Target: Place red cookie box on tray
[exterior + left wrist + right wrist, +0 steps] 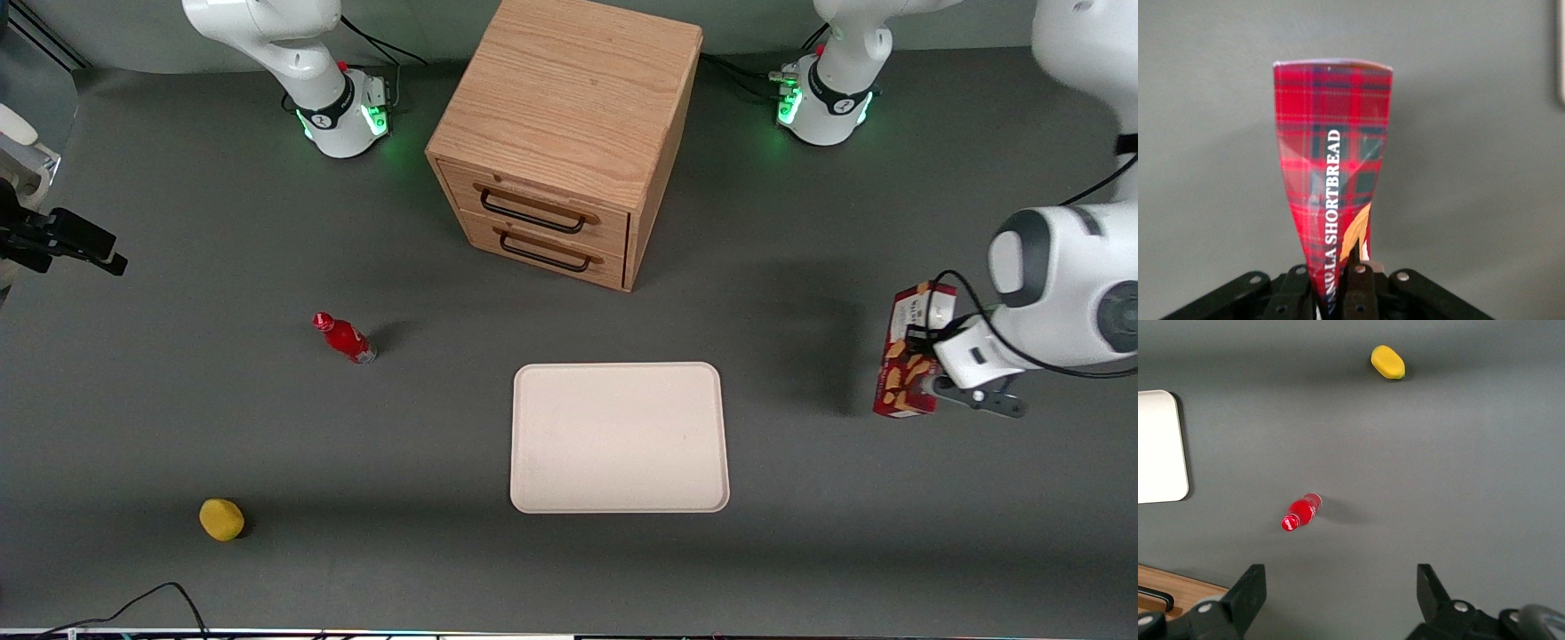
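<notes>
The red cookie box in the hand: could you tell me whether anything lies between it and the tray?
Nothing visible does. The hand is shut on the red cookie box, toward the working arm's end; only bare table separates it from the tray.

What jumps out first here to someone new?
The red cookie box, pinched in the tool toward the working arm's end of the table, not yet over the tray. The tray lies in front of the wooden drawer cabinet. A small red bottle and a yellow object lie toward the parked arm's end.
</notes>
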